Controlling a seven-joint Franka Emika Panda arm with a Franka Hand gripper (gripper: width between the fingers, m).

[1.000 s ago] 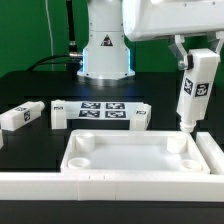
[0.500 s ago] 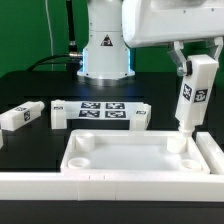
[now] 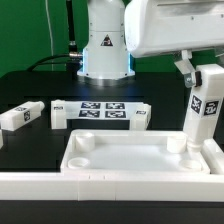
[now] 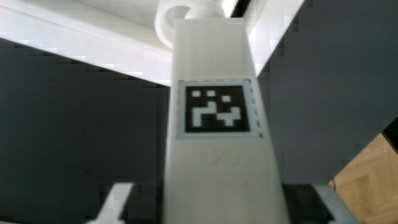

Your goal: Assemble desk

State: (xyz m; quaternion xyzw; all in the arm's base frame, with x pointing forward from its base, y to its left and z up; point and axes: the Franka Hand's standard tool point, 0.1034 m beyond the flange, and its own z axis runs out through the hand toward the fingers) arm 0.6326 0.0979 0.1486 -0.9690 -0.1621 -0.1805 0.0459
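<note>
While the gripper (image 4: 210, 205) stood partly closed, jaws clamped on the sides of one leg (image 3: 204, 105), that leg hung near upright at about three o'clock in the exterior view, tag toward the camera. Its lower end was at the four o'clock corner of the top (image 3: 125, 165), right at the round socket (image 3: 178, 143) there. Whether it had entered the socket or only met the rim, I could not tell. The wrist view showed the leg running toward a round opening, roughly in line with it. The top lay rim-up on the table (image 3: 30, 148) at six o'clock, just behind the low wall (image 3: 100, 186). None of its other visible sockets held a leg. Three more legs lay flat, apart from the top: the first spare (image 3: 20, 116) at nine o'clock, the second spare (image 3: 60, 113) at the nine o'clock end of the marker board (image 3: 100, 110), and the third spare (image 3: 140, 116) at its three o'clock end. Judged early in the job: nothing clearly fixed, and the first leg was only at its corner. Left to do, by my reckoning, was to seat this leg, then fetch and fit the three spares.
</note>
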